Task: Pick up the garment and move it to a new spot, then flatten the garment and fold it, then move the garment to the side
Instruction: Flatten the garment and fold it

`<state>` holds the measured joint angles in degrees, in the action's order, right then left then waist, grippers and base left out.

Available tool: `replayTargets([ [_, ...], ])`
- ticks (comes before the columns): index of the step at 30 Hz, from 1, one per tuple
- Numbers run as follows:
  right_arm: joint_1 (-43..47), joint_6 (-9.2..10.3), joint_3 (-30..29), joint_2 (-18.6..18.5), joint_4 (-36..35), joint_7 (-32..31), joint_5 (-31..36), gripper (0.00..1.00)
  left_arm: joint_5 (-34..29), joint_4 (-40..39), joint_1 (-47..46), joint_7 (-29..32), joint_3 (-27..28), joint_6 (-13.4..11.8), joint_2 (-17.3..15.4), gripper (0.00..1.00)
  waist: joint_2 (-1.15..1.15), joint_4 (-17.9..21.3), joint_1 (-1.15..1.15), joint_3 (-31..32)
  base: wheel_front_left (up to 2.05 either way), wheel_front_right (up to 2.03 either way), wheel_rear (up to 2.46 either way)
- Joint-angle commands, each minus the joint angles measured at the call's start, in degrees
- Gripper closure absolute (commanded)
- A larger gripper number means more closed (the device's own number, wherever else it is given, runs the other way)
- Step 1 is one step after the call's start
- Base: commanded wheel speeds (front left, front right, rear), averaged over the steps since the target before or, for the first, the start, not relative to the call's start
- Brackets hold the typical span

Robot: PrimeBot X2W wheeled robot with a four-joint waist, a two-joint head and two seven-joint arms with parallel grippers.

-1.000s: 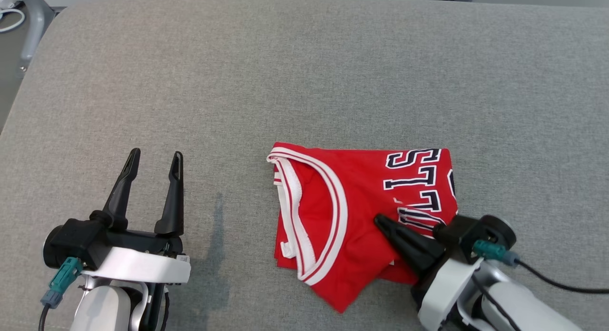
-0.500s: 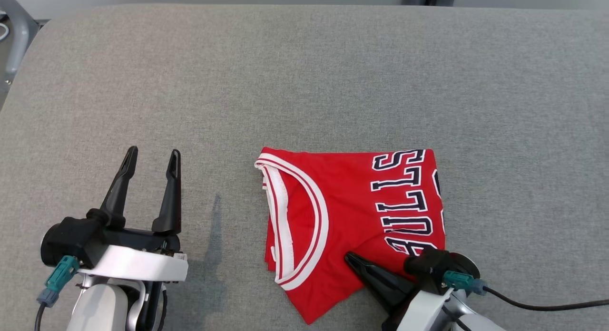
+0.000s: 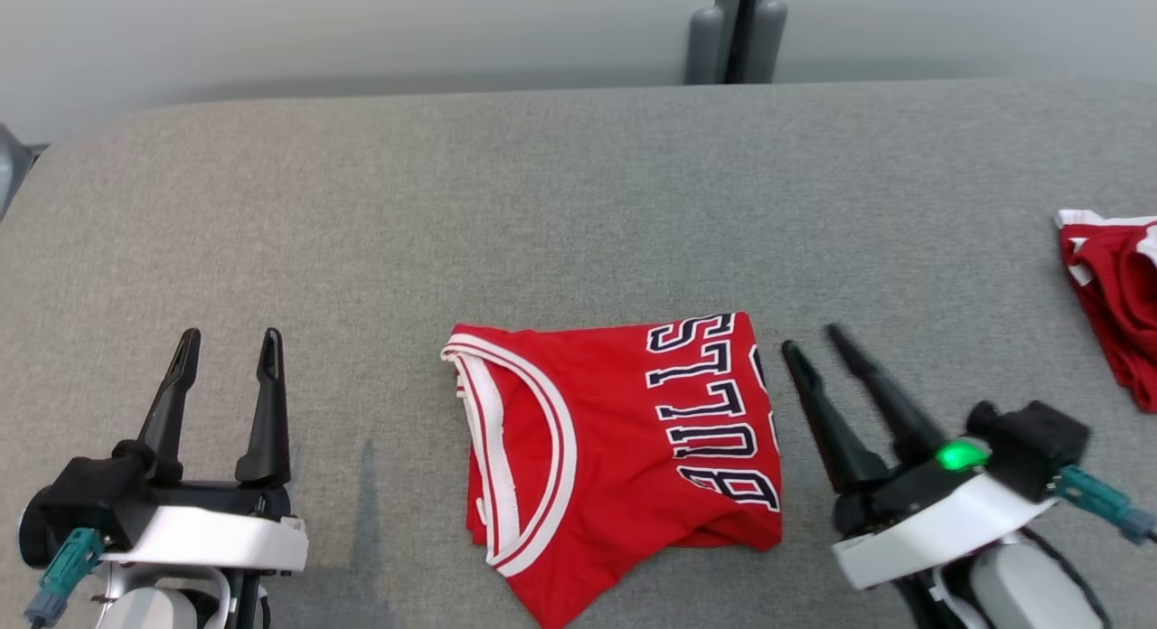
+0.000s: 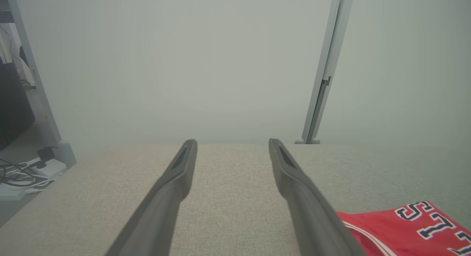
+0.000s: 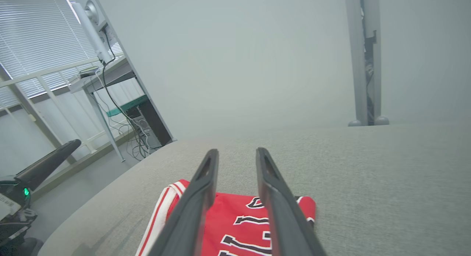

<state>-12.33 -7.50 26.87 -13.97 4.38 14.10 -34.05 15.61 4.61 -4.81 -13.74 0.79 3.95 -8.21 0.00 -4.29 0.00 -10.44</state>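
The bench (image 3: pixel 542 204) is covered in grey woven cloth, matt and finely rough. The jersey (image 3: pixel 597 430) is smooth, matt red cloth with ribbed-looking white trim and flat printed letters. At the bench's right edge lies more red cloth (image 3: pixel 1116 295), creased. The left gripper (image 3: pixel 230 337) and right gripper (image 3: pixel 812 338) have matt dark plastic fingers and smooth white shells, faintly glossy. The post (image 3: pixel 734 32) looks like painted grey metal.

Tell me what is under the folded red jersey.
The red jersey rests on the grey fabric surface. Its own folded-under layers show at the near edge. Anything else beneath is covered by the cloth.
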Motion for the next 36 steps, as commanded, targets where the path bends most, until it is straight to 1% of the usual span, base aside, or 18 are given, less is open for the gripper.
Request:
replayTargets([
  [1, 1.34, 0.02, -3.04, 0.26, -0.26, 0.14, 1.53, 0.00, 0.07, -0.56, 0.87, 0.38, 0.40, -0.48, -0.58, 0.00, 0.00, 1.36, 0.00, 1.70, 0.00, 0.00, 0.00],
  [2, 1.90, 0.02, -5.47, 0.29, -0.16, -0.26, 2.76, 0.00, 0.12, -0.88, 1.15, 0.58, 0.47, -0.52, -0.69, 0.00, 0.00, 1.55, 0.00, 2.09, 0.00, 0.00, 0.00],
  [3, 2.49, 0.02, -7.81, 1.12, -0.16, -0.33, 3.23, 0.00, 0.16, -1.15, 1.49, 0.91, 0.49, -0.66, -0.83, 0.00, 0.00, 1.77, 0.00, 2.57, 0.00, 0.00, 0.00],
  [7, 4.38, 0.01, -16.92, 2.25, 0.06, -1.74, 8.96, 0.00, 0.15, -2.36, 3.14, 1.84, 0.45, -1.00, -1.26, 0.00, 0.00, 2.42, 0.00, 4.39, 0.00, 0.00, 0.00],
  [10, 5.88, 0.01, -21.71, 3.02, -0.41, -3.41, 12.45, 0.00, -0.08, -3.11, 4.35, 2.51, 0.27, -1.07, -1.72, 0.00, 0.00, 2.57, 0.00, 5.85, 0.00, 0.00, 0.00],
  [13, 7.66, 0.01, -24.48, 3.60, -1.35, -4.97, 14.52, 0.00, 0.09, -3.69, 5.52, 2.98, 0.36, -1.05, -2.16, 0.00, 0.00, 2.53, 0.00, 7.27, 0.00, 0.00, 0.00],
  [22, 12.11, 0.01, -26.79, 4.17, -4.01, -8.58, 16.09, 0.00, -0.08, -3.75, 7.98, 3.43, 0.36, -0.51, -4.00, 0.00, 0.00, 1.95, 0.00, 10.58, 0.00, 0.00, 0.00],
  [29, 15.16, 0.01, -28.63, 4.56, -6.21, -11.02, 16.71, 0.00, 0.59, -4.16, 9.49, 3.37, 0.46, -0.25, -4.95, 0.00, 0.00, 1.83, 0.00, 11.72, 0.00, 0.00, 0.00],
  [36, 16.37, 0.01, -29.09, 4.93, -7.47, -12.23, 16.89, 0.00, 0.79, -4.51, 10.09, 3.96, 0.54, -0.90, -5.54, 0.00, 0.00, 1.96, 0.00, 11.80, 0.00, 0.00, 0.00],
])
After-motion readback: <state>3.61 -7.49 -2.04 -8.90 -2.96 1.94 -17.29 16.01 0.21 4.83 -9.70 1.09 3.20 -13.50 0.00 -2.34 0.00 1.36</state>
